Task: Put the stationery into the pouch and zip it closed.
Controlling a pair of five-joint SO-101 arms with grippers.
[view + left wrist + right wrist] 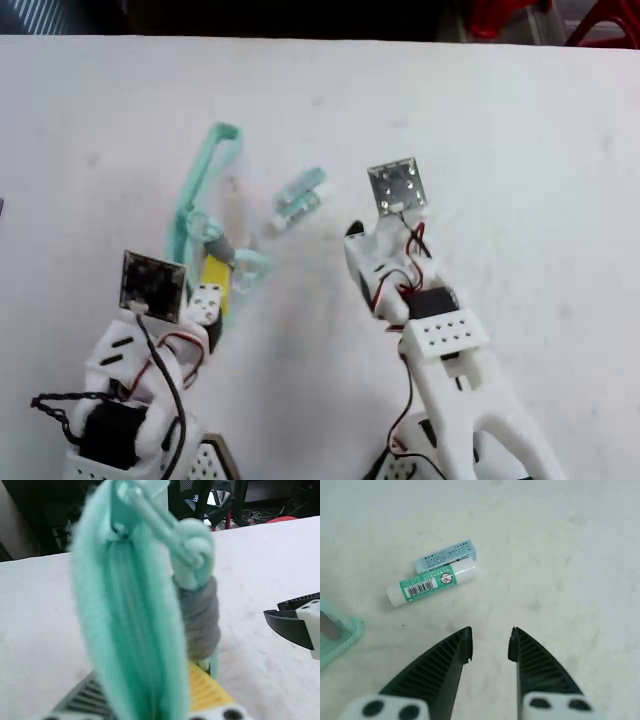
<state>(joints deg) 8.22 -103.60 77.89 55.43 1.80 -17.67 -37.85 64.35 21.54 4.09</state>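
The mint-green pouch [203,172] lies at the centre left of the table, its edge standing up in the left wrist view [130,630]. My left gripper [213,285] is shut on the pouch's near end, with its yellow pad [207,692] against the fabric. A mint zipper pull [192,545] and a grey piece [200,617] sit at that end. A green-and-white glue stick [432,584] and a pale blue eraser [447,556] lie side by side on the table [300,200]. My right gripper [490,642] hovers open just short of them, holding nothing.
The white table [520,150] has free room to the right and at the back. The right gripper's black finger [295,622] shows beside the pouch in the left wrist view. Dark room clutter lies beyond the far edge.
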